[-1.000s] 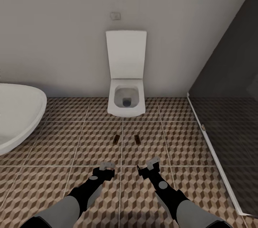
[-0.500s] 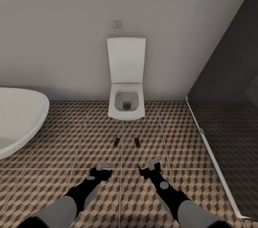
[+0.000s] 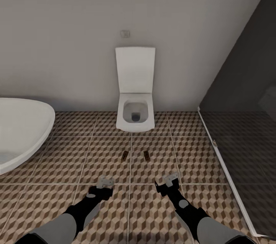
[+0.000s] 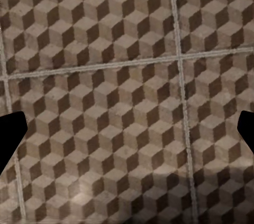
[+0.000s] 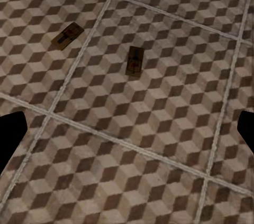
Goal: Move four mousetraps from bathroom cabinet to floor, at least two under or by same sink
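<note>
Two mousetraps lie flat on the bathroom floor (image 3: pixel 57 167), just ahead of both hands and between them and the toilet (image 3: pixel 135 115). The left mousetrap (image 3: pixel 124 155) lies ahead of the left hand (image 3: pixel 104 182) and slightly inward; the right mousetrap (image 3: pixel 147 155) lies ahead and inward of the right hand (image 3: pixel 170 180). Their long axes point roughly away from the hands. Both hands are spread wide and carry nothing. No sink is near these traps. A bathtub (image 3: pixel 23 132) stands outboard of the left hand, a dark glass partition (image 3: pixel 245 121) outboard of the right, with open tile between.
</note>
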### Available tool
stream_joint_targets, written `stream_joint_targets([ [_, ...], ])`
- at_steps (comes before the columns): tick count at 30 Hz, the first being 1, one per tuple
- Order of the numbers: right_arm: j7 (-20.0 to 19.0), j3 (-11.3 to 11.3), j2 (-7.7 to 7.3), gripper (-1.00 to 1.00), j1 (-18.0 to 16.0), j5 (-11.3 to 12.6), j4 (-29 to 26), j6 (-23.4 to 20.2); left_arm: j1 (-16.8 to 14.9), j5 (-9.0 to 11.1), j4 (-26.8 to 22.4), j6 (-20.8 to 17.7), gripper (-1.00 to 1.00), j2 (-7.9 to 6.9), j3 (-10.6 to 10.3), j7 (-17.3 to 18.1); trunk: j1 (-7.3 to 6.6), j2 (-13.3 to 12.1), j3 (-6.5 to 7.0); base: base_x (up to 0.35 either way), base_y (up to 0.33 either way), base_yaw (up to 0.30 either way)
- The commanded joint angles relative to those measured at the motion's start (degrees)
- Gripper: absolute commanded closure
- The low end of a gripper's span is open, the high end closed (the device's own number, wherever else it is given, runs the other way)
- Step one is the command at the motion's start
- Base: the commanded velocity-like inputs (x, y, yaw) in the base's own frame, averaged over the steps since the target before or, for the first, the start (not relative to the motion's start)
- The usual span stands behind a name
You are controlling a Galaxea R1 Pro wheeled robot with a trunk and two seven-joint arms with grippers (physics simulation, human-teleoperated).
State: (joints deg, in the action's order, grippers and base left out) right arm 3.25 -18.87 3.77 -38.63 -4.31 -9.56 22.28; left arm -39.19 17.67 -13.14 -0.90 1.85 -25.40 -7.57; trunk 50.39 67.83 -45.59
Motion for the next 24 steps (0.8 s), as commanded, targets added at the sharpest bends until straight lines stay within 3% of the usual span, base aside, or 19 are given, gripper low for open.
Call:
stream_joint_targets([
  [1, 0.3, 0.0, -0.04, -1.00, 0.0, -0.4, 0.8, 0.6, 0.2, 0.5, 0.2, -0.1, -1.00, -0.05, -0.5, -0.3, -0.22, -0.4, 0.25, 0.000, 0.000, 0.000],
  [8, 0.4, 0.0, -0.34, -1.00, 0.0, -0.4, 5.0, 4.4, 2.0, 0.6, 1.0, -0.1, -1.00, -0.81, -0.4, -0.4, -1.76, -3.2, 2.16, 0.000, 0.000, 0.000],
  [24, 0.6, 0.1, -1.67, -1.00, 0.7, -0.1, 7.8, 7.9, 5.8, 2.3, 1.2, 0.4, -1.00, -3.27, 1.3, -0.4, -5.28, -9.6, 6.53, 0.000, 0.000, 0.000],
])
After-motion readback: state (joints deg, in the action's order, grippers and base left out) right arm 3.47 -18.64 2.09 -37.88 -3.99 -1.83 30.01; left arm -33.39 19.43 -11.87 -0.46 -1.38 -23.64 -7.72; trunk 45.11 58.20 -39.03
